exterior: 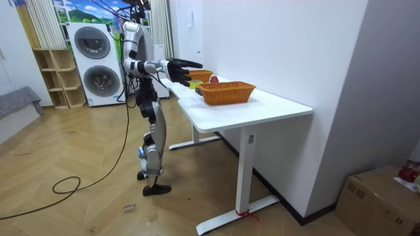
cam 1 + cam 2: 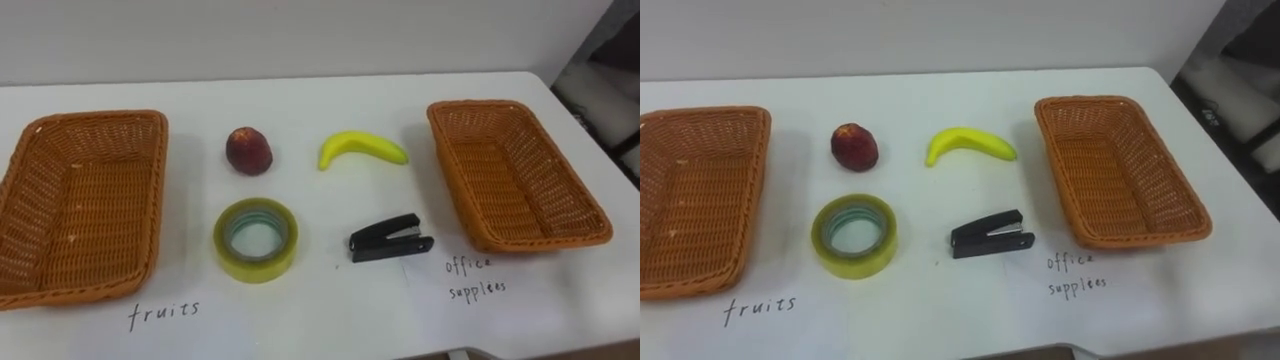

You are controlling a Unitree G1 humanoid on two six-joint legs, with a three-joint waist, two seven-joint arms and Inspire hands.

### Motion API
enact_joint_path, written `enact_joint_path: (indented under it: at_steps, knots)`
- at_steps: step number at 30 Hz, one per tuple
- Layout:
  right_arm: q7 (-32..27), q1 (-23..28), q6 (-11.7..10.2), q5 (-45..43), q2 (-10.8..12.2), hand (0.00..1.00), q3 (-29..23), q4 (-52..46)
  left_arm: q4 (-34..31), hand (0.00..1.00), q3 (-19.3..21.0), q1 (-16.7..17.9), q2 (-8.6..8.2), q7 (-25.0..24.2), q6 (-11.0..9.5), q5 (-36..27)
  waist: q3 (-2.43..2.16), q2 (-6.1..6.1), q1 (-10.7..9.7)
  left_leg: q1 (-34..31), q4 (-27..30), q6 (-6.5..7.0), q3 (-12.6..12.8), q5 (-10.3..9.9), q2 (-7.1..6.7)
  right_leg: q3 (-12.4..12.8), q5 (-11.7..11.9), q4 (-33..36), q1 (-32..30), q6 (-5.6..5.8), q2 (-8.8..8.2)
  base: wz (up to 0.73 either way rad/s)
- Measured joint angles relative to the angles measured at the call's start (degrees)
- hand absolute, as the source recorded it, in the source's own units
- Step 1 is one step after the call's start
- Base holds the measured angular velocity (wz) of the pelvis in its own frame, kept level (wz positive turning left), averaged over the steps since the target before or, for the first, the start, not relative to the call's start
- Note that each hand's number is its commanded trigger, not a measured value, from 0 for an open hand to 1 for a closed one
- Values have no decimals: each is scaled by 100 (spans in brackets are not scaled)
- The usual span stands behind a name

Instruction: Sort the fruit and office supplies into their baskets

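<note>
On the white table point(image 2: 330, 310) lie a dark red apple point(image 2: 248, 150), a yellow banana point(image 2: 362, 149), a roll of yellowish tape point(image 2: 255, 239) and a black stapler point(image 2: 390, 238). The empty wicker basket point(image 2: 85, 205) labelled fruits stands at the left. The empty wicker basket point(image 2: 515, 172) labelled office supplies stands at the right. In the room view I stand at the table's long edge with my arms held forward. My right hand point(image 1: 186, 65) reaches out above the table edge with straight fingers. My left hand point(image 1: 182, 77) shows dimly just below and behind it.
The table's back edge meets a white wall point(image 2: 300, 35). Its right end point(image 2: 585, 110) drops off to the floor. In the room view a washing machine point(image 1: 98, 65) and shelves point(image 1: 56, 78) stand behind me, and a cardboard box point(image 1: 380, 200) sits on the floor.
</note>
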Motion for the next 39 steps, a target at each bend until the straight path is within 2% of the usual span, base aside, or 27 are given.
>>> enact_joint_path:
  at_steps: [3, 12, 17, 23, 28, 30, 36, 39]
  knots:
    - [50, -8, -45, 0, -7, 0, 0, -77, 30, 0, -1, -5, 0, 3, -33, 0, 26, 12, -8, 31, -10, 0, -3, -1, 4, -2, 0, 8, 27, 0, 4, 0]
    - [250, -90, -47, -3, -235, 0, 2, -314, 115, 0, -1, 3, 11, 3, -78, -1, 13, 26, -1, 34, -25, 0, -20, 0, 5, -16, -1, 71, 16, -1, 2, 0]
    - [364, -503, -46, -3, -261, 0, 31, -323, 125, 0, -132, 1, 5, -1, -82, -4, 3, -54, 5, 30, 12, 0, -16, 0, 5, -16, 0, 75, 11, -1, 1, 0]
    - [607, -552, -44, -5, -384, 0, 53, -582, 103, 0, -152, 1, 6, -5, -90, -1, -27, -112, 150, 32, 14, 0, -38, 0, 7, -39, 0, 74, 15, -2, -3, 0]
    - [813, -665, -44, -30, -476, 0, 212, -690, 108, 0, -182, -15, 66, -2, -145, 0, -14, -142, 165, 28, 29, 2, -88, 1, -3, -110, 1, 74, 42, -1, -30, 5]
    - [919, -720, -45, -33, -483, 0, 265, -769, 148, 0, -226, -19, 99, -2, -178, 0, 7, -112, 176, 37, 36, 3, -111, 1, -4, -136, 1, 74, 67, -1, -36, 6]
    - [1069, -919, -47, -37, -530, 0, 341, -792, 230, 0, -229, -37, 106, -18, -192, 7, 20, -77, 192, 44, 12, 3, -175, 1, -1, -229, 1, 65, 106, -1, -44, 7]
    - [1193, -932, -47, -260, -702, 0, 538, -812, 227, 0, -228, -41, 106, -22, -190, 23, 16, -36, 264, 45, 7, 3, -173, 2, 0, -248, 1, 69, 105, -1, -45, 0]
